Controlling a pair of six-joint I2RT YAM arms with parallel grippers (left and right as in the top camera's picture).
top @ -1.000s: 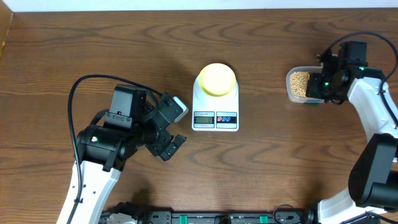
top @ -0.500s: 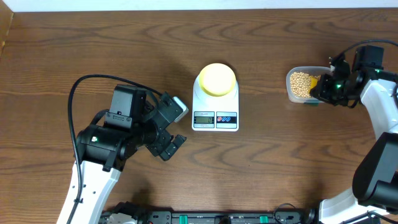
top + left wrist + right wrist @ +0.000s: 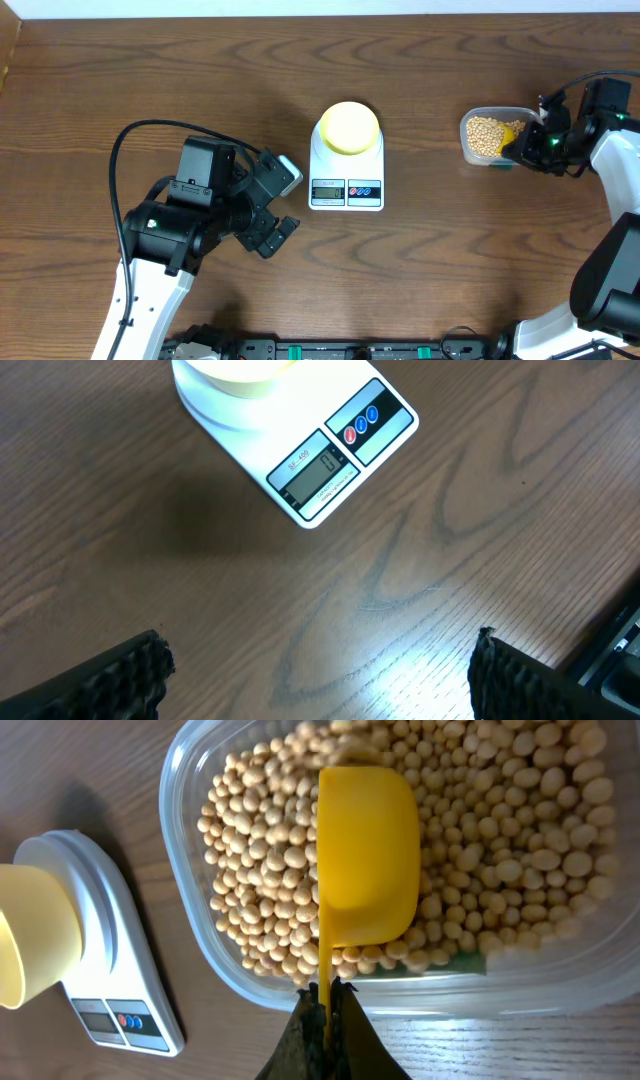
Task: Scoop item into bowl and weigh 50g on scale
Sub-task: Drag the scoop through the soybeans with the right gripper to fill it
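Dark wood table [image 3: 150,80]: scale [image 3: 345,190] at frame center w/ pale-yellow bowl [image 3: 349,127] on it.
Beans [image 3: 260,870] fill clear tub [image 3: 185,935] at upper right of overhead frame. R gripper [image 3: 325,1010] pinches yellow scoop [image 3: 365,855] by its handle, cup among beans. L gripper [image 3: 320,680] spread wide, lower left of scale, holding nothing.

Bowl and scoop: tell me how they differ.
The bowl is pale yellow, the scoop bright yellow. The bowl is round with no handle; the scoop has a handle. The bowl stands on the scale, ungripped; the scoop lies in the tub of beans, its handle clamped by the right gripper. Both are yellow.
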